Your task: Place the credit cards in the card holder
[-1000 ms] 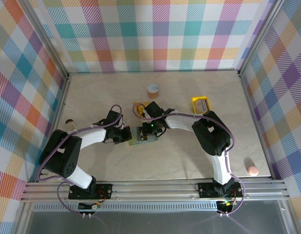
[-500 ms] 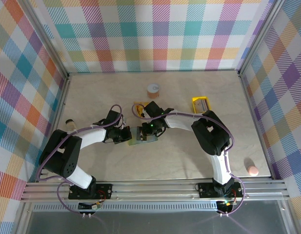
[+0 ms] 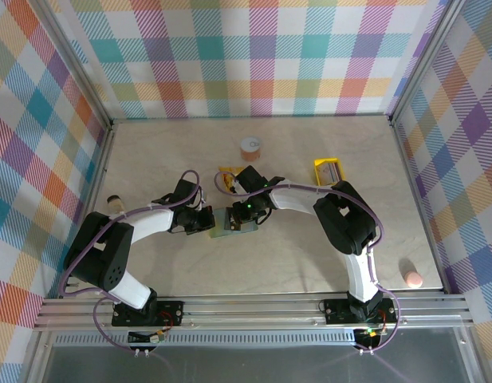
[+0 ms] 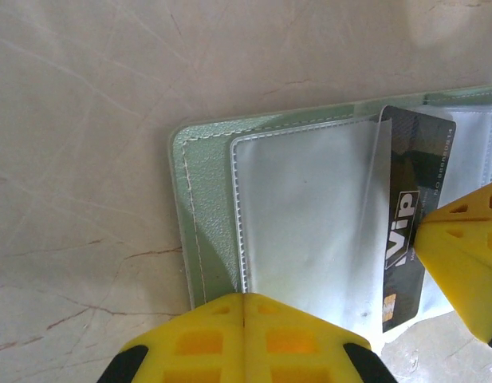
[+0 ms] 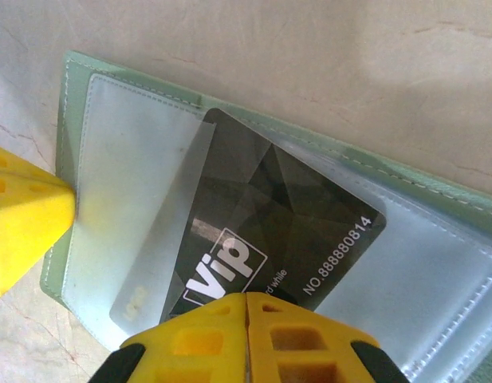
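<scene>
Nearest on the table [image 3: 293, 263], one pink thing [image 3: 413, 278] lies by the right wall, well apart from the rest. Mid-table, the two hands meet over one holder [image 5: 126, 159], which lies open and flat with its clear pockets up. The left hand [image 4: 244, 313] has its two fingers shut together, holding nothing, and its tip rests on the holder's edge (just past the stitched border). The right hand [image 5: 247, 309] is likewise closed with nothing between the fingers, its tip against the near edge of one dark card [image 5: 269, 223] marked VIP. That card sits askew: one end is tucked under a clear pocket, and the rest lies on top of the holder. The two hands are near each other but apart, with the card between them. By the left wall stands one small pale cylinder [image 3: 112, 200]. Farther back, well right of the holder, one yellow tray [image 3: 316, 170] holds grey cards [image 3: 331, 171] (how many, I cannot tell). One orange packet [image 3: 226, 174] lies just behind the right hand. Farthest back, one round orange thing [image 3: 249, 146] sits alone.
</scene>
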Robot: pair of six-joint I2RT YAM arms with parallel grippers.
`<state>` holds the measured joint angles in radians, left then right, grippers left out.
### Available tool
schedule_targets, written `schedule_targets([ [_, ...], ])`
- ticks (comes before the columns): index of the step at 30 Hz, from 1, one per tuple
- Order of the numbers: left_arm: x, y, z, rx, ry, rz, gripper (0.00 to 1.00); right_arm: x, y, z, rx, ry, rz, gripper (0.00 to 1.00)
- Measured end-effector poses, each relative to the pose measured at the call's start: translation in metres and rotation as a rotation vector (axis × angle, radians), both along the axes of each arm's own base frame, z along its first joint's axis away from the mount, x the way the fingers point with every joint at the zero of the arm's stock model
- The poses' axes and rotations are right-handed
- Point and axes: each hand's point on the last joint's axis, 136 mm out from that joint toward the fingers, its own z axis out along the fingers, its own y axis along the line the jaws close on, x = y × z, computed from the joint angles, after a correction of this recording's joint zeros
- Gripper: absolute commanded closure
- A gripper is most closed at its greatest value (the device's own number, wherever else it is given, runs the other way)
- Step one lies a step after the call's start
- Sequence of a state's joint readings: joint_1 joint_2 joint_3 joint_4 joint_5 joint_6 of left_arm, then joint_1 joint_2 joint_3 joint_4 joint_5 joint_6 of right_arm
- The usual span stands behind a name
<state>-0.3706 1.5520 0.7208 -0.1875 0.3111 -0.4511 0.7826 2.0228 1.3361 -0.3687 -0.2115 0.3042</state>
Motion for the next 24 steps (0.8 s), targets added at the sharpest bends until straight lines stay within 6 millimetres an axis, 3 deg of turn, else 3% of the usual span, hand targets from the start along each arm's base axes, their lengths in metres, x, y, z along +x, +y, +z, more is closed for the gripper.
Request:
schedule_targets([
  [24, 0.003, -0.001, -0.002, 0.008, 0.013, -0.007, 1.0, -0.011, -0.002, 0.001, -0.04, 0.005, 0.158, 0.92],
])
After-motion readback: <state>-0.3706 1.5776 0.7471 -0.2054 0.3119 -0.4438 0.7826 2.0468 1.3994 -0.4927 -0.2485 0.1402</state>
